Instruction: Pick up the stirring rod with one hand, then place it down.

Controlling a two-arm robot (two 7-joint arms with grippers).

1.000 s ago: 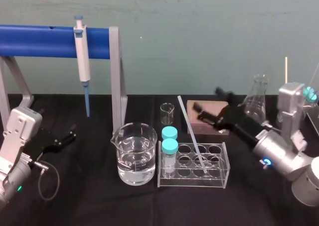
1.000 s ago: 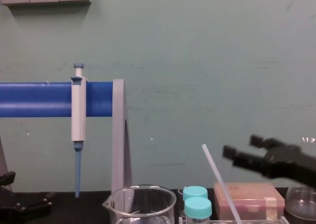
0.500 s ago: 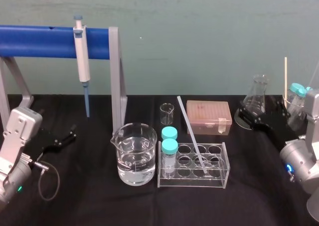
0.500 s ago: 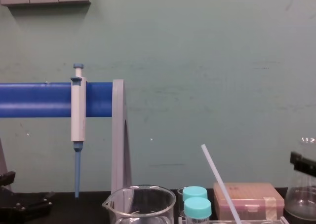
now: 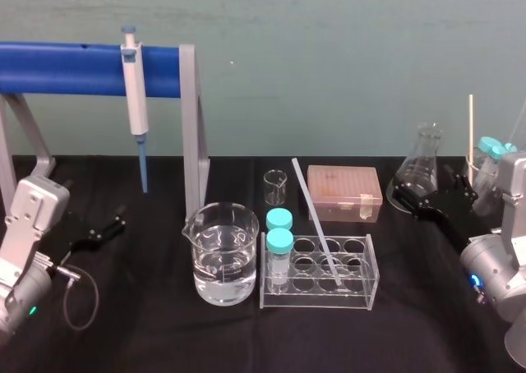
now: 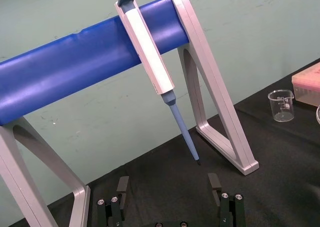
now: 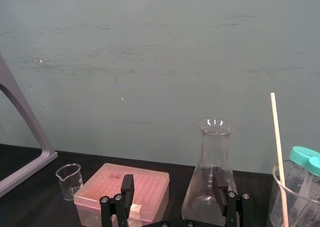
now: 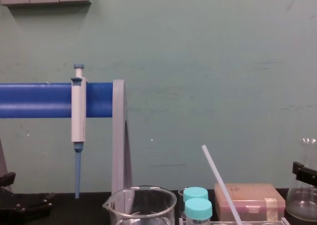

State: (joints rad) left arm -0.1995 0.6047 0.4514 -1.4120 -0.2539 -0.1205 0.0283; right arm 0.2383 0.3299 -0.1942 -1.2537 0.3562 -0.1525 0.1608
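The stirring rod (image 5: 316, 221) is a thin translucent-white stick leaning upright in the clear tube rack (image 5: 362, 295), its top tilted back and left; its upper part is also in the chest view (image 8: 218, 178). My right gripper (image 5: 434, 194) hovers open at the table's right, beside the flask and well clear of the rod. The right wrist view shows its fingers (image 7: 127, 185) spread with nothing between them. My left gripper (image 5: 103, 227) rests open at the far left, its fingers (image 6: 122, 186) wide apart.
A water-filled beaker (image 5: 220, 254) and two blue-capped tubes (image 5: 279, 241) stand left of the rod. Behind are a small beaker (image 5: 275, 187), a pink tip box (image 5: 343, 192) and a conical flask (image 5: 421, 166). A pipette (image 5: 134, 94) hangs on the blue stand (image 5: 66, 67).
My right gripper has drawn back to the right, from over the pink tip box to beside the flask, staying open. The rod and the left arm have not moved.
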